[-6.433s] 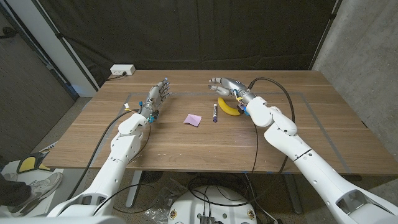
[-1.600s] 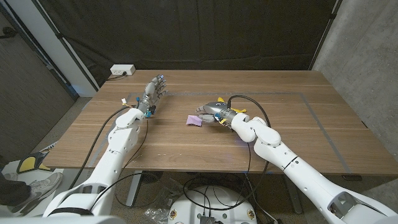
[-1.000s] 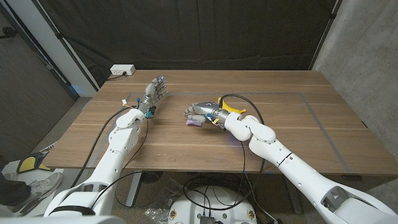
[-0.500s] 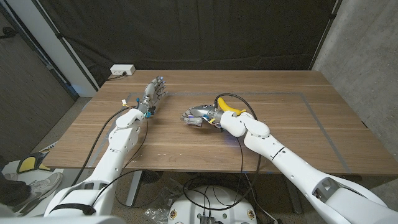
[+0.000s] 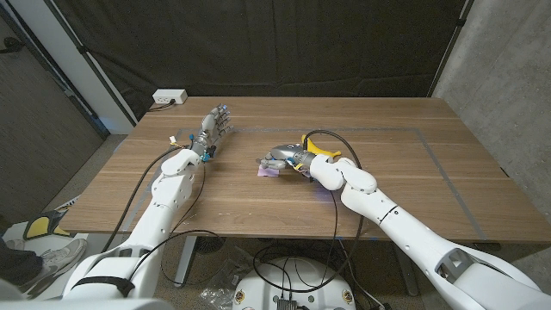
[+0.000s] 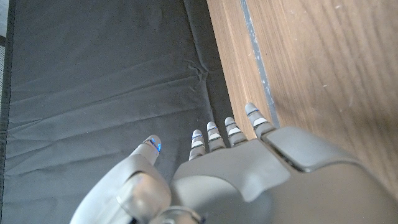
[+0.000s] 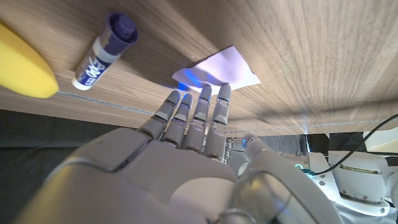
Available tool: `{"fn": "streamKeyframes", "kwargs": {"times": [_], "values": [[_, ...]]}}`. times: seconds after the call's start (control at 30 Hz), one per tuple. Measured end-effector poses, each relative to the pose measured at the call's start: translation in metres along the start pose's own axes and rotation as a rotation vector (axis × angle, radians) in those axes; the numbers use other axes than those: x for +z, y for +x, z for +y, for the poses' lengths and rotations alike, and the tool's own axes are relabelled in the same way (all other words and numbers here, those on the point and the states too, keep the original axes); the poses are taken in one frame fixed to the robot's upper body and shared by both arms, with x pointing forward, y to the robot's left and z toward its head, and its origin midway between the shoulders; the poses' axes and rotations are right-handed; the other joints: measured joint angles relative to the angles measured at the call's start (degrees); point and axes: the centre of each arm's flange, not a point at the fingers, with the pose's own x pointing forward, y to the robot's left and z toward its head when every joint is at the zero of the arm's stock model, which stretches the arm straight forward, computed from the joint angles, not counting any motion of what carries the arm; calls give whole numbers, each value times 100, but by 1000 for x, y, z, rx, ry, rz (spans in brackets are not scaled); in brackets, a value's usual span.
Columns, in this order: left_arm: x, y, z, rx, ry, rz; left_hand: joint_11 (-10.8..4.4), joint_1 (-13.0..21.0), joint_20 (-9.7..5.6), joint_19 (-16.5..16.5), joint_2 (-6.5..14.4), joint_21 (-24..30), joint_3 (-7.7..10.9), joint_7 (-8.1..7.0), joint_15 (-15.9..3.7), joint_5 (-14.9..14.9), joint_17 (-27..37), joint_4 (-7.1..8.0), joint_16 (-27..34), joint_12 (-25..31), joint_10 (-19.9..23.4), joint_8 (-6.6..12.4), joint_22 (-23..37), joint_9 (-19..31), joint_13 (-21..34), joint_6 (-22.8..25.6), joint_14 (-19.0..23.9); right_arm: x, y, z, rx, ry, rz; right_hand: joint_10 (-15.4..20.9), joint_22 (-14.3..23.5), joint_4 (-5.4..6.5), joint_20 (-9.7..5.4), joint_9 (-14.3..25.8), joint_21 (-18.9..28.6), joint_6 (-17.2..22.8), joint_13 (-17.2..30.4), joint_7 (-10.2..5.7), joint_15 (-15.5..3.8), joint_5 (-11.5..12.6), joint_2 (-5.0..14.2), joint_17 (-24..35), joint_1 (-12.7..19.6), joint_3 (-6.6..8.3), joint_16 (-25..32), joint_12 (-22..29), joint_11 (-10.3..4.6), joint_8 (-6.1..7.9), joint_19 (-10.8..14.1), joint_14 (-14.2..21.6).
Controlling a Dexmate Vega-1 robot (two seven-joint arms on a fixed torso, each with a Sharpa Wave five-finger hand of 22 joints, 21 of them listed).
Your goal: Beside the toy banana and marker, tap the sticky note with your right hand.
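Wooden table [image 5: 405, 185] carries one purple sticky note [image 5: 270, 171], one marker [image 7: 103, 50] and one yellow toy banana [image 5: 317, 149], all grouped near its middle. The note lies just left of the marker, and the banana is just right of the marker; in the head view the right hand [image 5: 284, 158] covers most of the marker and part of the note. The wrist view shows that hand's fingers [image 7: 200, 112] straight and together, tips reaching over the near edge of the note [image 7: 219, 70], with nothing held; whether the tips touch the paper cannot be told. The left hand [image 5: 213, 129] stands well left of the group near the table's far left part, fingers extended and slightly apart, holding nothing. One white power strip [image 5: 170, 97] sits at the far left corner. Wide bare wood stretches right of the banana out to the right edge, and along the near edge in front of both arms. A dark curtain [image 5: 284, 43] closes off the far side.
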Motion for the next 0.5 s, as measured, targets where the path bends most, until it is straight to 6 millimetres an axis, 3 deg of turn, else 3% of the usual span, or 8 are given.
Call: {"fn": "streamKeyframes", "kwargs": {"times": [0.37,0.5], "values": [[1,5,-1,-3,-3,-1,0,0,0,0,0,0,-25,0,0,22,0,-25,0,0,0,0,0,0,0,0,0,-1,-6,3,-10,6,-50,825,-12,-220,-94,-27,119,754,0,-82,-22,40,68,-26,175,378,-44,101,-30,42,276,472],[1,4,0,-1,-3,0,0,0,0,0,0,0,-24,0,0,22,0,-25,0,0,0,0,0,0,0,0,0,-1,-9,4,-17,5,-63,877,-9,-243,-102,-27,132,793,0,-83,-29,40,66,-26,223,449,-44,107,-18,-8,285,497]]}}
